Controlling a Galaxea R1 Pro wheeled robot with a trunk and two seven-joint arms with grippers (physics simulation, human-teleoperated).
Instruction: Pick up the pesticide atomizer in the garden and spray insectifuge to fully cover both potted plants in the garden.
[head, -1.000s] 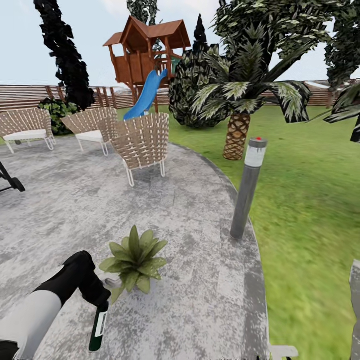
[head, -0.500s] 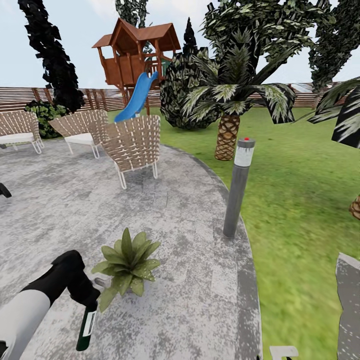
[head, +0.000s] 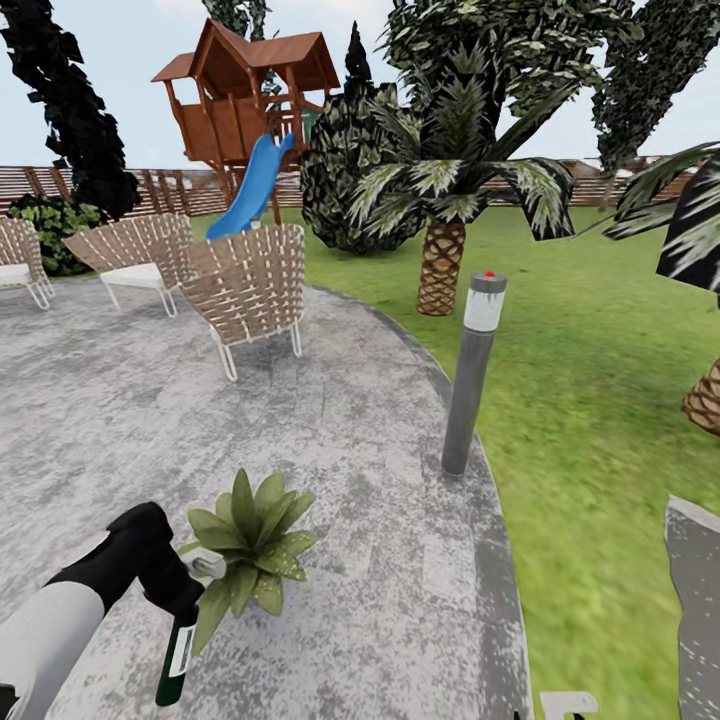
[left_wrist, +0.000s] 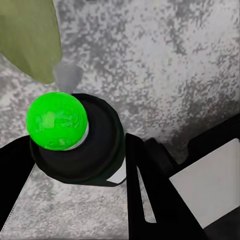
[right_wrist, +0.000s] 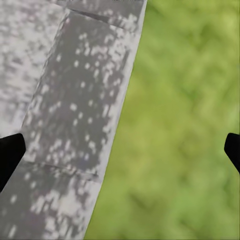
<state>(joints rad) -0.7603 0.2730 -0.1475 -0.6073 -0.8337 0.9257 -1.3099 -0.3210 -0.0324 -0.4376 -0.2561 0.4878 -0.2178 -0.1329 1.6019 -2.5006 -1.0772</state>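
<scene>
My left gripper (head: 178, 598) is shut on the pesticide atomizer (head: 176, 655), a dark bottle with a pale label hanging below my hand at the lower left. Its light grey spray head (head: 207, 567) points at one potted plant (head: 245, 543), a low rosette of speckled green leaves on the patio, nearly touching it. In the left wrist view my left gripper (left_wrist: 80, 165) has black fingers (left_wrist: 147, 190) on both sides of the atomizer (left_wrist: 95, 155), with a leaf (left_wrist: 30, 40) just past the nozzle. The second potted plant is out of view. My right gripper (right_wrist: 120, 152) is open over the patio's edge.
A grey bollard lamp (head: 470, 375) stands at the edge of the paved patio (head: 380, 420), with lawn (head: 600, 400) to the right. Wicker chairs (head: 248, 285) stand further back on the left. A palm (head: 443, 260) and a grey slab (head: 697, 610) are on the right.
The whole head view has swung to the right, so the chairs, plant and lamp slide left. The atomizer stays in my left gripper, its nozzle now slightly nearer the plant.
</scene>
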